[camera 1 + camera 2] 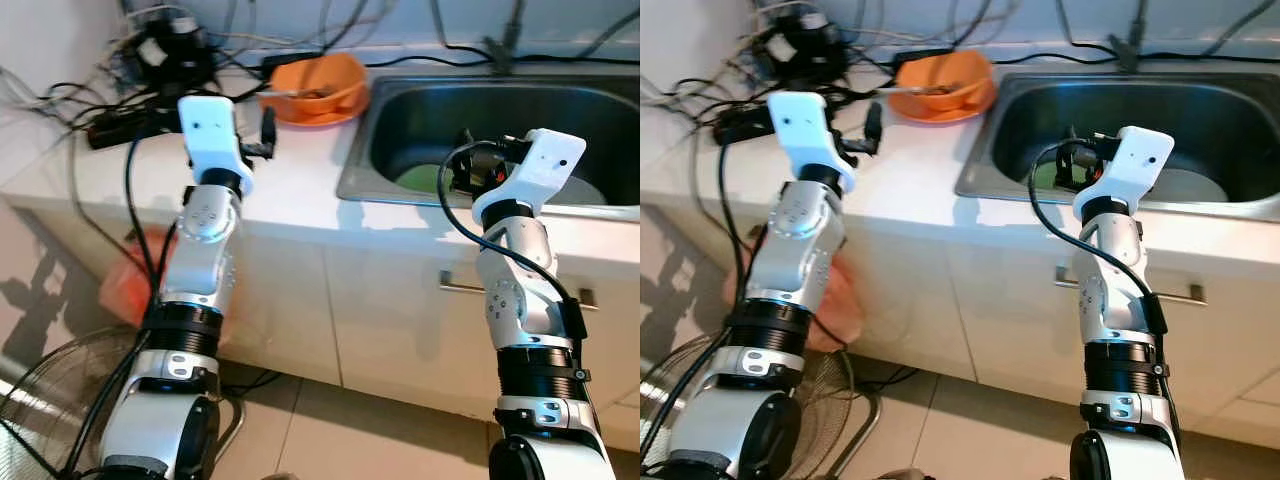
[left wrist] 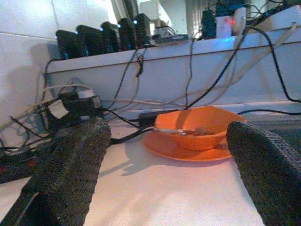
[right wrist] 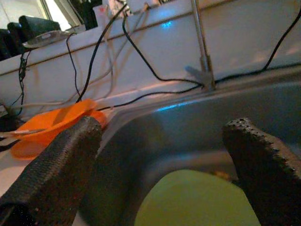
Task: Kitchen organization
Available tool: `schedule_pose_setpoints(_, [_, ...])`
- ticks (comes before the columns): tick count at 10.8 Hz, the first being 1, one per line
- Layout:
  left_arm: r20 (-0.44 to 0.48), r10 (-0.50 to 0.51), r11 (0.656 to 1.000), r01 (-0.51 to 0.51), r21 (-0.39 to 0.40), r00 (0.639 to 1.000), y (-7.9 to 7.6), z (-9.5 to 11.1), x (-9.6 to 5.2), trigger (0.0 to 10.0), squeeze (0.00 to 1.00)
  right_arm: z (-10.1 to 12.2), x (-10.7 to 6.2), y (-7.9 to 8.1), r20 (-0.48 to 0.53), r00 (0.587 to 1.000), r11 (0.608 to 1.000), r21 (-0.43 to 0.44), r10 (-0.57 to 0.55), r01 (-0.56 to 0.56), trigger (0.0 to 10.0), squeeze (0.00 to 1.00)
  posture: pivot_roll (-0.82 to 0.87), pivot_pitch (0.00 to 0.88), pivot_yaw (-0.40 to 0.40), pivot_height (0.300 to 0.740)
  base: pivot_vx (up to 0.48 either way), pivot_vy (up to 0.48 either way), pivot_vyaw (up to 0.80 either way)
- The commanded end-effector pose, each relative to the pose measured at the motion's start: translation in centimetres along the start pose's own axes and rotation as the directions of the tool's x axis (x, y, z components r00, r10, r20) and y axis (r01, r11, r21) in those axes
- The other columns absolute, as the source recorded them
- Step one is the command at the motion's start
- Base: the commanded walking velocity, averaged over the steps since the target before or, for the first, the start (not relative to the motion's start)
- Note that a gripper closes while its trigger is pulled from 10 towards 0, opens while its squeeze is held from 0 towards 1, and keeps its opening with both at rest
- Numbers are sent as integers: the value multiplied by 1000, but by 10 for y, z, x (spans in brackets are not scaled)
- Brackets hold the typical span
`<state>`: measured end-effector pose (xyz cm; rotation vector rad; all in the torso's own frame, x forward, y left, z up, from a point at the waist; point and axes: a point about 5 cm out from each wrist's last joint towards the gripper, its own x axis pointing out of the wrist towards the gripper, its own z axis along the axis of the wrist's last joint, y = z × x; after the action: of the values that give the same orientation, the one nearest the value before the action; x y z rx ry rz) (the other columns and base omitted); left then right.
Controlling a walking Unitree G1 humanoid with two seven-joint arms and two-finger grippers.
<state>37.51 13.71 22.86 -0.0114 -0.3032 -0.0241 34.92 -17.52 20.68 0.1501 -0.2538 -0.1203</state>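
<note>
An orange bowl (image 1: pixel 318 84) with a spoon in it sits on an orange plate at the back of the white counter (image 1: pixel 290 180), just left of the steel sink (image 1: pixel 385 130). My left gripper (image 1: pixel 262 135) hovers open over the counter, short of the bowl and pointing at it; the left wrist view frames the orange bowl (image 2: pixel 195 132) between the two fingers. My right gripper (image 1: pixel 462 165) is open over the sink's front left part, above a green plate (image 1: pixel 420 178) lying in the basin. The green plate (image 3: pixel 197 202) sits below its fingers (image 3: pixel 61 160). Nothing is held.
A tangle of black cables and power adaptors (image 1: pixel 150 50) crowds the counter's back left corner. A pale plate (image 1: pixel 592 190) lies in the sink's right part. The tap base (image 1: pixel 500 45) stands behind the sink. A floor fan (image 1: pixel 40 400) and a red bag (image 1: pixel 130 285) stand below left.
</note>
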Motion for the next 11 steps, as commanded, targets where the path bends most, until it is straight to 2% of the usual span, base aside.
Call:
schedule_pose_setpoints(1, [12,21,1000,-21,-11,1000,6,5,1,10000,0,5,1,8,20,999,1000,-9,29,-29,10000,0,51,0,162,740,0,0,0])
schedule_pose_setpoints(4, [1,-8,1000,9,-11,1000,2,3,0,10000,0,4,-1,11,5,997,996,-26,80,-80,10000,0,44,0,165,740,416,0,0])
schedule_pose_setpoints(9, [6,-6,1000,6,-21,1000,2,5,0,10000,0,3,-3,18,4,993,992,-39,121,-121,10000,0,50,0,167,740,437,0,0])
schedule_pose_setpoints(11, [10,-3,1000,3,-18,1000,2,6,0,10000,0,1,-4,18,-2,992,992,-41,123,-123,10000,0,50,0,168,740,0,0,0])
